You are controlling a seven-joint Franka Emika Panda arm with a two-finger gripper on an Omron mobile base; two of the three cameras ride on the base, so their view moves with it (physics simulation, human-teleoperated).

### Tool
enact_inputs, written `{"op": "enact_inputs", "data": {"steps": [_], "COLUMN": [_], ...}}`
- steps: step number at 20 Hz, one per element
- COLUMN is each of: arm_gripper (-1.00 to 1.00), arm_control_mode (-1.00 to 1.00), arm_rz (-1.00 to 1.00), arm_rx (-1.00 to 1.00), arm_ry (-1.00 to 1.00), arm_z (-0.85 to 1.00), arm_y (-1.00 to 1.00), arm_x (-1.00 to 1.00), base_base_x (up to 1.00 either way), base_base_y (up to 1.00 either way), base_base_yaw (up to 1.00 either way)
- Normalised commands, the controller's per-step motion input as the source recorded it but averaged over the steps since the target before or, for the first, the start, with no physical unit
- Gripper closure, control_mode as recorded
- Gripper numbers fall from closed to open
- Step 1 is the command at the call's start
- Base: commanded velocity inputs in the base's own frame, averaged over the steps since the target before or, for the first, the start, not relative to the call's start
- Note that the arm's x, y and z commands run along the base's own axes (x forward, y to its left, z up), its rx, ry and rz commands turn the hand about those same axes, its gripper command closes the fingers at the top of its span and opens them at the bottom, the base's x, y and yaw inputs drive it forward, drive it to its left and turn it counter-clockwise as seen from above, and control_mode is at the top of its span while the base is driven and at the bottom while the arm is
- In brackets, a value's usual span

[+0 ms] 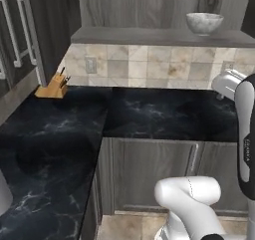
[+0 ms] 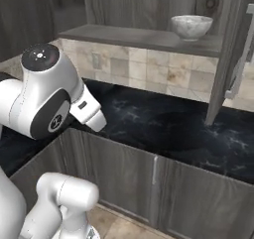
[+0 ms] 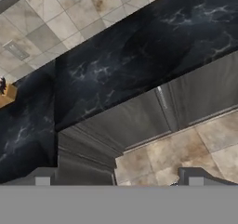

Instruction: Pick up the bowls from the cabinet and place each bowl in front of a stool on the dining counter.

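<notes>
A marbled bowl (image 1: 204, 22) waits on the cabinet (image 1: 149, 7) shelf, upper right of frame; the end effector (image 3: 118, 181), fingers apart and empty, hangs low over the worktop (image 3: 139, 60) edge.

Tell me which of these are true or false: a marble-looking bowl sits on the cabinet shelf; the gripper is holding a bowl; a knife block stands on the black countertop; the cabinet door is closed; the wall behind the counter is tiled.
1. A marbled bowl sits on the cabinet shelf. True.
2. The gripper is holding a bowl. False: it is open and empty, hanging above the floor and base cabinets.
3. A knife block stands on the black countertop. True.
4. The cabinet door is closed. False: it stands swung open at the right, showing the shelf.
5. The wall behind the counter is tiled. True.
</notes>
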Motion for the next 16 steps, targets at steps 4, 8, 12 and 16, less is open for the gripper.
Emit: {"op": "enact_inputs", "data": {"steps": [4, 8, 12, 16], "arm_gripper": [-1.00, -1.00, -1.00, -1.00], "arm_control_mode": [1.00, 1.00, 1.00, 1.00], "arm_rz": [0.00, 0.00, 0.00, 0.00], "arm_rx": [0.00, 0.00, 0.00, 0.00], "arm_ry": [0.00, 0.00, 0.00, 0.00], "arm_z": [0.00, 0.00, 0.00, 0.00], "arm_y": [0.00, 0.00, 0.00, 0.00], "arm_x": [0.00, 0.00, 0.00, 0.00], "base_base_x": [0.88, 0.98, 0.60, 0.29], "base_base_y": [0.25, 0.23, 0.00, -0.11], "base_base_yaw": [-0.17, -0.13, -0.14, -0.16]}}
